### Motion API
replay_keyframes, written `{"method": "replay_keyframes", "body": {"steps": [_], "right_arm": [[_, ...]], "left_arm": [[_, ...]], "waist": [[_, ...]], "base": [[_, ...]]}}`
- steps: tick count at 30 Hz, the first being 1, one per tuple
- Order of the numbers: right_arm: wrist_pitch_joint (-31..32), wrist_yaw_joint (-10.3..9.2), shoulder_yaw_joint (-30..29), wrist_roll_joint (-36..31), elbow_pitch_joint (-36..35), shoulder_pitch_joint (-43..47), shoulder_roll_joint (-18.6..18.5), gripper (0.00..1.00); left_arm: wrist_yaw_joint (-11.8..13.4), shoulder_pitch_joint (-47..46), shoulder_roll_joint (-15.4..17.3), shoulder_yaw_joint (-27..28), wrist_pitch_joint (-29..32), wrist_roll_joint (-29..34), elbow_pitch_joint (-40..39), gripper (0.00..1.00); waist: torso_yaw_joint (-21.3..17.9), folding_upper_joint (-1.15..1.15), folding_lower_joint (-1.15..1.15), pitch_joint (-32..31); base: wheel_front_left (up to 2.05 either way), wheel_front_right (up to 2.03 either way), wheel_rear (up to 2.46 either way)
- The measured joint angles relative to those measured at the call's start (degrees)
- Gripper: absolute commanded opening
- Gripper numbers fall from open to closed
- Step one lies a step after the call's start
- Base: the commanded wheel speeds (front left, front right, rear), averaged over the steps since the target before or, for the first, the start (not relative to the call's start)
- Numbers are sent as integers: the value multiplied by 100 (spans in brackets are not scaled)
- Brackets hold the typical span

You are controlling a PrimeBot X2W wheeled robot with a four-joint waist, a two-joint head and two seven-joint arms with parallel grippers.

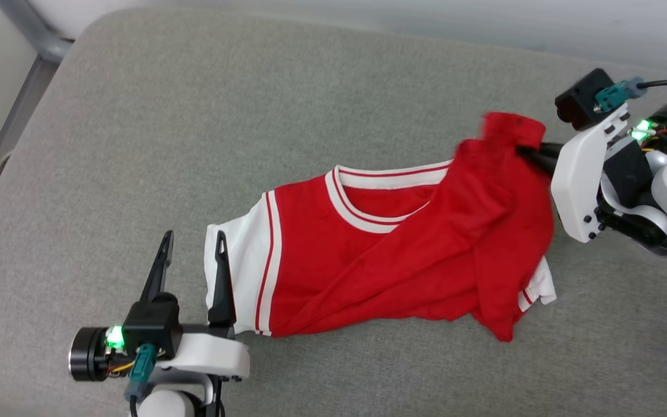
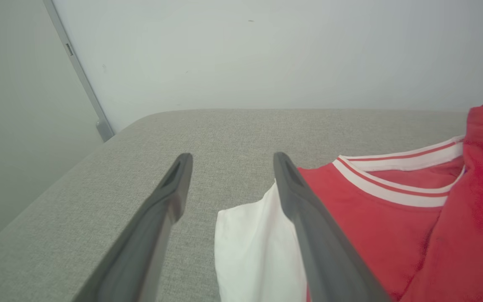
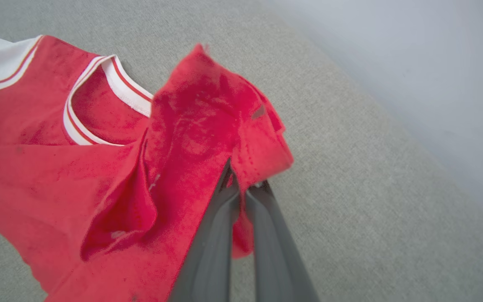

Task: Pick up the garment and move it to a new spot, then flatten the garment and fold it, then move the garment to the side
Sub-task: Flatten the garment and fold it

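- The garment [image 1: 362, 260] lies on a big grey cushion [image 1: 252, 104]. It is red, with white sleeves and red-and-white stripes at the neck.
- The neck hole faces up. A big red flap is folded over the right half of the shirt.
- The right claw [image 1: 533, 152] is at the shirt's far right corner. Its two dark fingers are squeezed close together, with a bunch of red cloth pinched between them.
- In the right wrist view, that bunch stands up higher than the rest of the shirt.
- The left claw [image 1: 193, 237] is at the other end, by the white sleeve [image 1: 241, 260]. Its fingers are spread wide and hold nothing.
- One left finger [image 1: 220, 272] is over the sleeve's edge. The other is over bare cushion, just beside the shirt.
- The finger over bare cushion does not touch the sleeve. I cannot tell if the finger over the sleeve's edge touches it.
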Motion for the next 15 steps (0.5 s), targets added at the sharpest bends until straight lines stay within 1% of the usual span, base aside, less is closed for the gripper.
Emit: {"method": "replay_keyframes", "body": {"steps": [2,7,11,15], "right_arm": [[-250,0,-24,34,-246,3,-98,0],[-680,0,-242,174,-1074,220,-511,0],[-789,0,-469,227,-1858,856,-828,0],[-760,0,-793,270,-2547,1809,-1046,0]], "left_arm": [[-4,89,2,54,0,9,12,100],[-46,342,21,190,0,19,37,100],[-54,503,25,267,0,47,36,100],[-96,661,26,324,0,57,56,100]], "waist": [[-62,0,0,-130],[-261,0,0,-438],[-448,0,0,-643],[-626,0,0,-830]], "base": [[0,0,0],[0,0,0],[0,0,0],[0,0,0]]}}
